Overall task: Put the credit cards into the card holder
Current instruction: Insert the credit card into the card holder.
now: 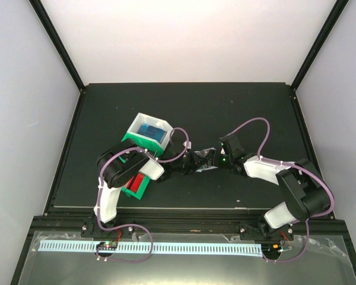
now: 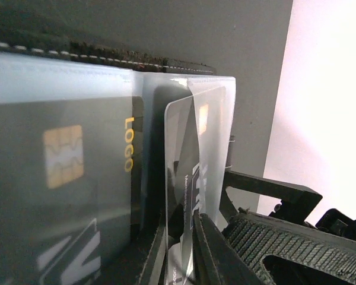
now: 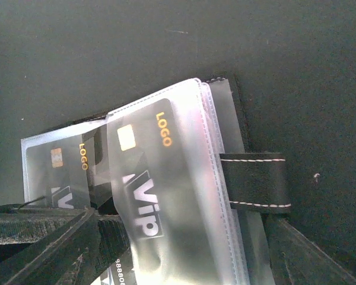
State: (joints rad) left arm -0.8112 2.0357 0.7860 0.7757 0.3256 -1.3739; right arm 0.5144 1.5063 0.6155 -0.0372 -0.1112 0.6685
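The card holder point(image 1: 207, 156) lies open on the dark mat between my two arms. In the right wrist view its clear sleeves point(image 3: 202, 154) show a dark VIP card point(image 3: 143, 202) and a second dark card point(image 3: 65, 169), with the black snap strap point(image 3: 255, 181) at the right. My right gripper point(image 3: 193, 237) stands wide, its jaws at either side of the sleeve stack. My left gripper point(image 2: 181, 255) is shut on a pale credit card point(image 2: 181, 178), held edge-on at a sleeve's mouth beside a pocketed dark card point(image 2: 59, 178). Both grippers meet at the holder, the left point(image 1: 193, 161) and the right point(image 1: 221, 159).
A white tray point(image 1: 143, 122) holding something blue stands left of the holder, above my left arm. A green tray point(image 1: 143, 189) with a red item lies partly under that arm. The mat's near edge point(image 1: 190, 206) runs under both arms.
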